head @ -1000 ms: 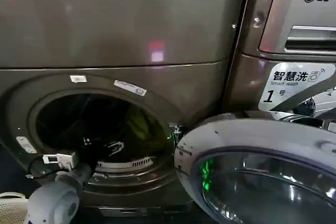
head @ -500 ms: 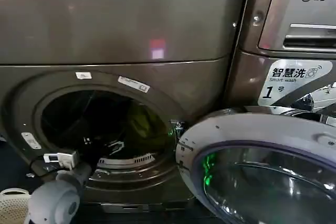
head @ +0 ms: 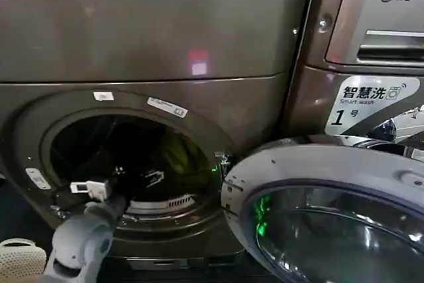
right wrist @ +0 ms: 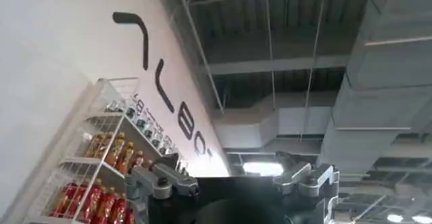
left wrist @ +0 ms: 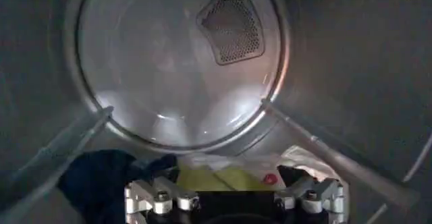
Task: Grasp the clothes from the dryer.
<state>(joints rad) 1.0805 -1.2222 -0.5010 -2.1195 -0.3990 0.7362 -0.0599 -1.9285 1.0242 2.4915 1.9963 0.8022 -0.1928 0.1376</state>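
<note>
The dryer [head: 152, 38] is the bronze-grey machine on the left, and its round porthole [head: 129, 164] stands open. Yellow-green clothes [head: 180, 157] show deep inside the drum. My left arm reaches through the porthole, with the left gripper [head: 151, 178] inside the drum and open. In the left wrist view the left gripper [left wrist: 233, 200] hangs just above the heap: yellow-green fabric [left wrist: 223, 178] in the middle, a dark blue piece [left wrist: 101, 178] to one side and a white piece [left wrist: 300, 161] to the other. It touches none of them. My right gripper [right wrist: 233, 198] is parked away from the dryer, pointing up at a ceiling, open and empty.
The dryer's round glass door [head: 331, 217] swings open low on the right. The LG machine [head: 377, 24] stands to the right. A white mesh basket [head: 18, 256] sits on the floor at the lower left. A wire shelf of bottles [right wrist: 101, 171] shows in the right wrist view.
My left arm has pushed farther through the porthole, carrying the gripper deeper into the drum toward the clothes. The view itself shifted slightly at first.
</note>
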